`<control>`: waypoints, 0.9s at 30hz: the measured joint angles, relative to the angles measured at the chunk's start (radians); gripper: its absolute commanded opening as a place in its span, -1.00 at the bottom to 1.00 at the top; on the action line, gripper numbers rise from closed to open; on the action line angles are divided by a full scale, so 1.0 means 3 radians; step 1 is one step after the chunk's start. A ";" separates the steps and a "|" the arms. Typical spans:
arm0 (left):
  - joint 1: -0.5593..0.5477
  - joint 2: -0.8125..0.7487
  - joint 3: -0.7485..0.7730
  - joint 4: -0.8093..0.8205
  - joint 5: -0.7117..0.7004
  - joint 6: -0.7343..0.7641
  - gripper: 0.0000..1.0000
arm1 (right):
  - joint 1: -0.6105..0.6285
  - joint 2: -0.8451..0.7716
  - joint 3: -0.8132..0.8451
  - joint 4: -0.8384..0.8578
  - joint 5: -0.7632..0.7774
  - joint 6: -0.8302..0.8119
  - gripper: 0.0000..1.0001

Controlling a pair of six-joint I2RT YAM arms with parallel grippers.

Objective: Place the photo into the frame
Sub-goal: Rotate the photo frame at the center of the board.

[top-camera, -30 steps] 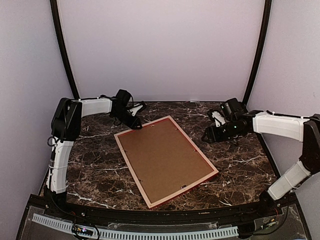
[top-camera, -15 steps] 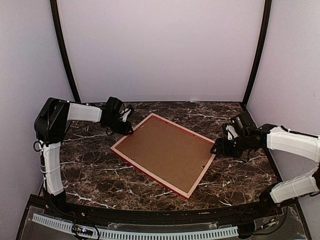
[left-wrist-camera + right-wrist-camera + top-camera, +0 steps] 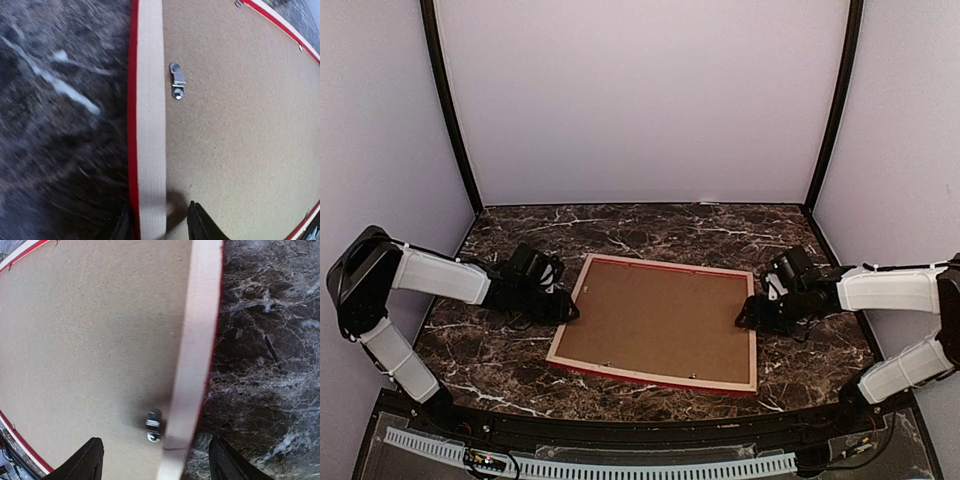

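Marble tabletop (image 3: 650, 225), frame (image 3: 660, 325) back-up so its clip (image 3: 176, 86) is reachable. Left gripper (image 3: 160, 224) sits slack astride one side. Right gripper (image 3: 157, 457) is spread wide astride the other, likely squaring it.

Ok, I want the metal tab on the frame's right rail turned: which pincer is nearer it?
Right. The right pincer straddles the frame at its right rail, with the tab just ahead between its fingers. The left pincer straddles the opposite rail, the whole frame away.
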 measured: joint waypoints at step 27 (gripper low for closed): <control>-0.0140 0.0521 0.1031 -0.1001 -0.0484 0.0505 0.42 | -0.0153 0.0540 0.0308 0.0120 0.0131 -0.0659 0.15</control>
